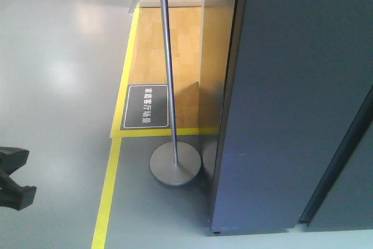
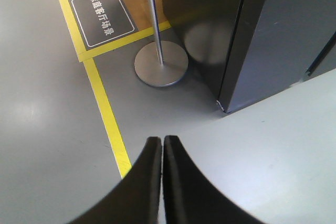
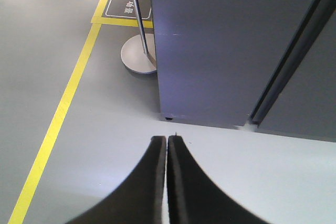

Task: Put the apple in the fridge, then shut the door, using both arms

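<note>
The fridge (image 1: 291, 97) stands at the right as a tall, flat, dark grey block; none of its white interior shows. A dark seam (image 1: 338, 161) runs down its right part, and I cannot tell which panel is the door. The apple is out of view. In the left wrist view my left gripper (image 2: 162, 139) is shut with nothing in it, above grey floor short of the fridge's corner (image 2: 223, 109). My right gripper (image 3: 167, 138) is also shut and holds nothing, pointing at the fridge's base (image 3: 205, 114). A black piece of an arm (image 1: 14, 179) shows at the left edge.
A metal pole stand with a round base (image 1: 175, 166) stands just left of the fridge. Yellow floor tape (image 1: 108, 190) runs along the left, bordering a wood floor (image 1: 169, 33) with a dark floor sign (image 1: 148, 106). The rest is grey floor.
</note>
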